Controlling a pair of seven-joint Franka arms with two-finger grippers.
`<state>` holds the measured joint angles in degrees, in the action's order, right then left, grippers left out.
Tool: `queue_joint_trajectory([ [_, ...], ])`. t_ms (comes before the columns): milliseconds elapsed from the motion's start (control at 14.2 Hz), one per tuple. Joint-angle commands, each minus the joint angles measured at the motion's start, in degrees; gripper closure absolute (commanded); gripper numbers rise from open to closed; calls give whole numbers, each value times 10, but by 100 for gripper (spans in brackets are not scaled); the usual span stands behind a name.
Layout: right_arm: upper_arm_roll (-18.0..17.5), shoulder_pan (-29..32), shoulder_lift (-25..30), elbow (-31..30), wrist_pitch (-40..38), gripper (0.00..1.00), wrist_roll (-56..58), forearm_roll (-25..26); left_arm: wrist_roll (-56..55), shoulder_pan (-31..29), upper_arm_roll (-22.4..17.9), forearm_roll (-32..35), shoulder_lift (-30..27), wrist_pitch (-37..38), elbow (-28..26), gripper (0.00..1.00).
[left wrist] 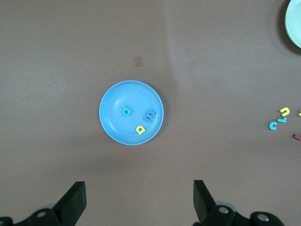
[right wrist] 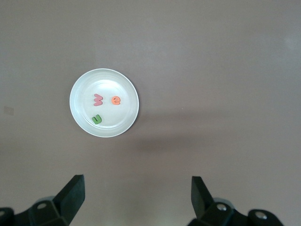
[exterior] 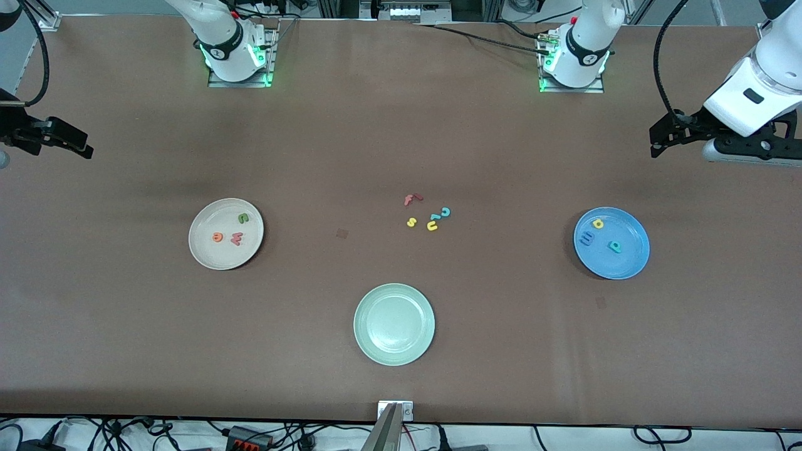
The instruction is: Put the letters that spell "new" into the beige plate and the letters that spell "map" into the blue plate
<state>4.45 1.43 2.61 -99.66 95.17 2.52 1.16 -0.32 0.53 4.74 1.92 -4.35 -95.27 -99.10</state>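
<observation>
Front view, left claw (exterior: pixel 658 139): fingers spread wide, nothing between them, hanging high off the worktop's left-arm end.
Left wrist view, own claw (left wrist: pixel 138 200): both dark fingers (left wrist: pixel 74 200) stand well apart, bare worktop (left wrist: pixel 56 56) between them.
Below the left claw: the blue plate (exterior: pixel 630 266) lies well under it and a little toward the table's middle, with the blue "m" (exterior: pixel 587 238), the yellow "a" (exterior: pixel 598 223) and the teal "p" (exterior: pixel 616 247) all lying flat inside it, none touching another.
Right claw (exterior: pixel 75 145): likewise wide open and empty, held up at the right-arm end.
Right wrist view, own claw (right wrist: pixel 136 200): fingers apart, nothing gripped.
Below the right claw: the beige plate (exterior: pixel 207 254) sits well under it, holding the dark green "n" (exterior: pixel 242 218), the orange "e" (exterior: pixel 217 237) and the pinkish-red "w" (exterior: pixel 236 238).
Relation that matters: each arm's plate lies straight down its own camera's line, and every wanted letter is already inside the right plate, so to my eye no letter is left to fetch.
Arm pose: both arms drawn out to the table ends, wrists facing down, waiting.
Leftovers: red "f" (exterior: pixel 411 199), yellow "s" (exterior: pixel 411 222), yellow "u" (exterior: pixel 432 225) and the teal hook-shaped letter (exterior: pixel 442 213) cluster mid-table, far from both claws.
Pale green plate (exterior: pixel 366 341): holds nothing.
Judgement: the task looks finished.
</observation>
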Motion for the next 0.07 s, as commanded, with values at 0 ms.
queue_joint_trajectory([
  [0,-8,9,7,-8,6,0,9,8,9,-3,2,-13,0,13,12,0],
])
